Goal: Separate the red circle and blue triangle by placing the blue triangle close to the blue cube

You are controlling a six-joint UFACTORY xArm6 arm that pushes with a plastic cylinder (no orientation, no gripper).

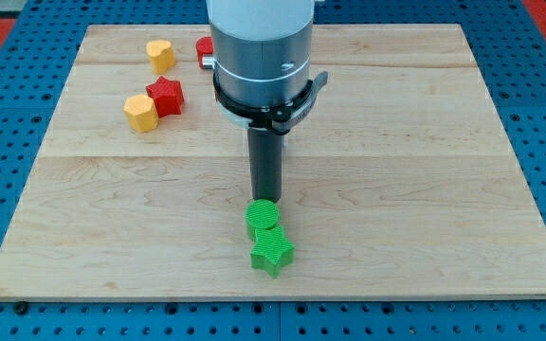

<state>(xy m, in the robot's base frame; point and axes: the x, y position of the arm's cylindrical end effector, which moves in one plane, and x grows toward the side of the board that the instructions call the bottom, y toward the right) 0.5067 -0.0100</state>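
Note:
My tip (265,198) stands near the middle of the board, just above a green circle (263,217) in the view and right at its top edge. A green star (272,253) lies directly below the green circle, touching it. A red block (202,48) shows at the view's top, mostly hidden behind the arm's grey body (259,47); its shape cannot be made out. No blue triangle and no blue cube show in the view; the arm's body hides part of the board's top centre.
A yellow heart (160,55) lies at the top left. A red star (166,95) and a yellow hexagon (140,112) touch each other just below it. The wooden board (425,170) sits on a blue pegboard.

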